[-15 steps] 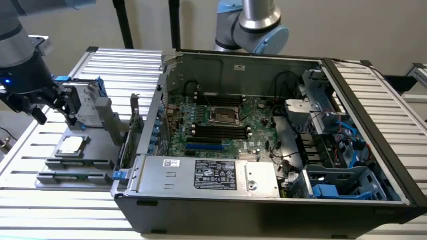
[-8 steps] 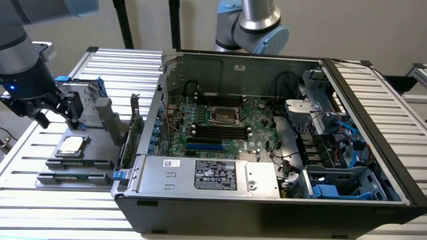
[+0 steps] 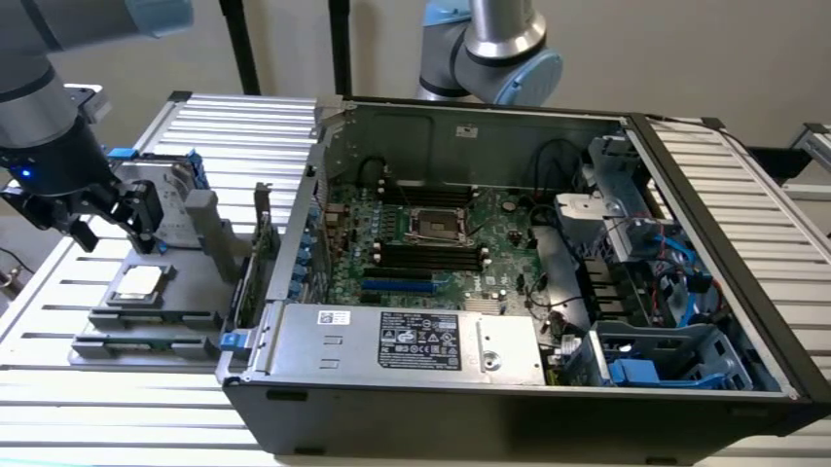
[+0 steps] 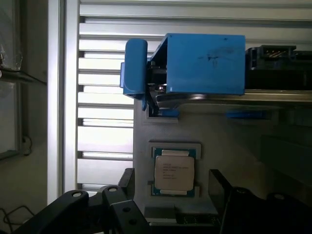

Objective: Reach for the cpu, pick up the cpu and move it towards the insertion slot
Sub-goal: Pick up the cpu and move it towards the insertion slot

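1. Wrist view: the gripper (image 4: 171,178) is spread wide and empty, with one black finger (image 4: 127,181) on either side of the cpu (image 4: 174,171), clear of it.
2. The cpu lies flat in a recess of the grey fixture (image 4: 219,136), near the blue-framed hard drive (image 4: 204,63).
3. Exterior view: the gripper (image 3: 115,229) hovers above the cpu (image 3: 139,284). The insertion slot (image 3: 438,226) is well apart, on the motherboard (image 3: 509,216) inside the open computer case (image 3: 520,413).

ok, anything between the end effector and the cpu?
Nothing: in the exterior view the open end effector hangs above the cpu with only bare air between.
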Tool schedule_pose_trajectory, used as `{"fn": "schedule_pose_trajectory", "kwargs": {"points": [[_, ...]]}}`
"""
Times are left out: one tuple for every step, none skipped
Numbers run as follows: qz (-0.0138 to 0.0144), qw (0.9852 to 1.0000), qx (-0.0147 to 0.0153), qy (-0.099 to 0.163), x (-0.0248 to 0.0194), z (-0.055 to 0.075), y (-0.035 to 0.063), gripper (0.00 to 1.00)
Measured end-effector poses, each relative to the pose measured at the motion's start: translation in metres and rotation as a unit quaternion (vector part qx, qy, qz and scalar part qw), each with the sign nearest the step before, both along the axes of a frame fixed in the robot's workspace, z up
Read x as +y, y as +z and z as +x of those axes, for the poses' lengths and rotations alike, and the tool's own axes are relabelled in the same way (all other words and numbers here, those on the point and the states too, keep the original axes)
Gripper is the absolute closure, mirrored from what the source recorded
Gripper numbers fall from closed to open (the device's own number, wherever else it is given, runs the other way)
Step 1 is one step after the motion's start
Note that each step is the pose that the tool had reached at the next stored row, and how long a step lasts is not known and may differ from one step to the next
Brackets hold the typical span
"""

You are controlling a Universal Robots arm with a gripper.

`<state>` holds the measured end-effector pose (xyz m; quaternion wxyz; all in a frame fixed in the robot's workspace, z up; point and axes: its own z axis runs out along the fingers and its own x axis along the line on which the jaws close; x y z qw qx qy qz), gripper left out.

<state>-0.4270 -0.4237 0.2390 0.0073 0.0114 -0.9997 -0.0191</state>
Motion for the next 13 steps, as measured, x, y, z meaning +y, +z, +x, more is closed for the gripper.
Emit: {"fn": "schedule_pose_trajectory", "kwargs": {"points": [[0.0,1.0,0.0,0.0,0.0,0.0,0.0,0.29],[0.0,1.0,0.0,0.0,0.0,0.0,0.0,0.29],[0.0,1.0,0.0,0.0,0.0,0.0,0.0,0.29],[0.0,1.0,0.0,0.0,0.0,0.0,0.0,0.29],[0.0,1.0,0.0,0.0,0.0,0.0,0.0,0.29],[0.0,1.0,0.0,0.0,0.0,0.0,0.0,0.29],[0.0,1.0,0.0,0.0,0.0,0.0,-0.0003,0.29],[0.0001,1.0,-0.0001,0.0,0.0,0.0,-0.0011,0.29],[0.0001,1.0,-0.0001,0.0,0.0,0.0,-0.002,0.29],[0.0,1.0,0.0,0.0,0.0,0.0,-0.0033,0.29],[0.0,1.0,0.0,0.0,0.0,0.0,-0.0049,0.29],[0.0,1.0,0.0,0.0,0.0,0.0,-0.0065,0.29],[0.0,1.0,0.0,0.0,-0.0001,0.0,-0.0081,0.29]]}}
